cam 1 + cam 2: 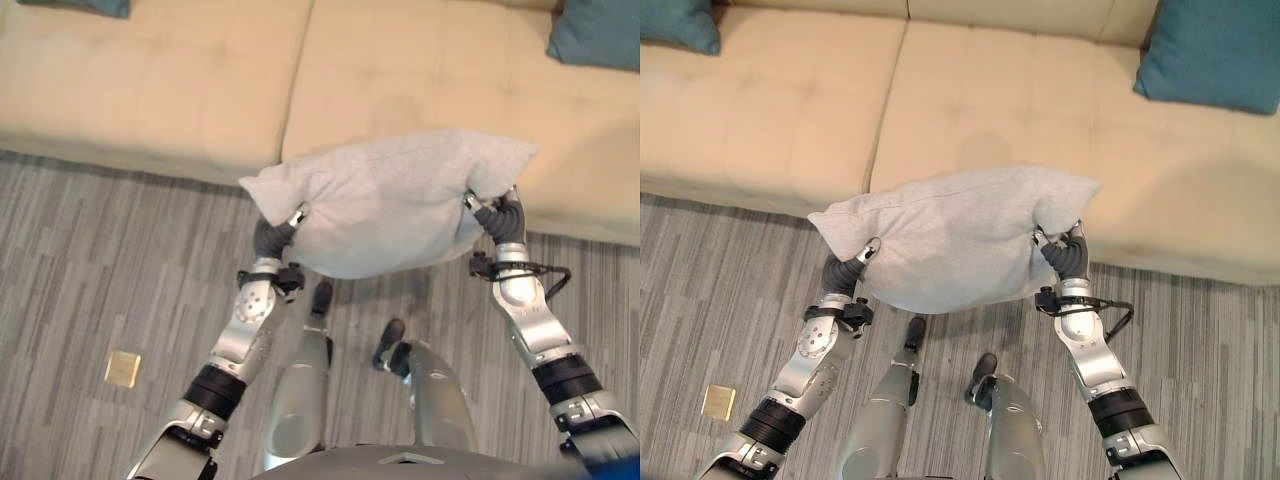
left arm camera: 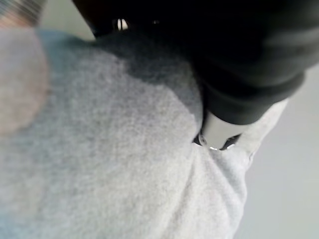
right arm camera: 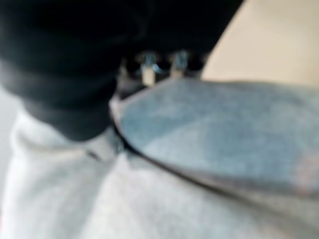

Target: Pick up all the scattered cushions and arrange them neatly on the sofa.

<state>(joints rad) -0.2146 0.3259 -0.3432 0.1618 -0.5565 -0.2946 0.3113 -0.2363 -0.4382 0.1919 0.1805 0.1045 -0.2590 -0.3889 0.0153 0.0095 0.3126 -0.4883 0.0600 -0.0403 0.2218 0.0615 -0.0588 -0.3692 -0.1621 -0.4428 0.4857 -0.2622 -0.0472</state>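
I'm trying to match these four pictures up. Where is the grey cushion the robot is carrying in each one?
Left eye view: grey cushion at centre, before the sofa.
Right eye view: centre, same sofa behind.
Left wrist view: close up, beside the left hand.
Right wrist view: lower part, by the right hand.

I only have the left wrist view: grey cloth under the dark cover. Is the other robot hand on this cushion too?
Observer: Yes. The right robot hand pinches the right end of the grey cushion and the left robot hand pinches its left end, so it is held up between them.
Operator: Where is it relative to the sofa?
Observer: In the eye views it lies across the front edge of the beige sofa, partly over the seat and partly over the striped floor.
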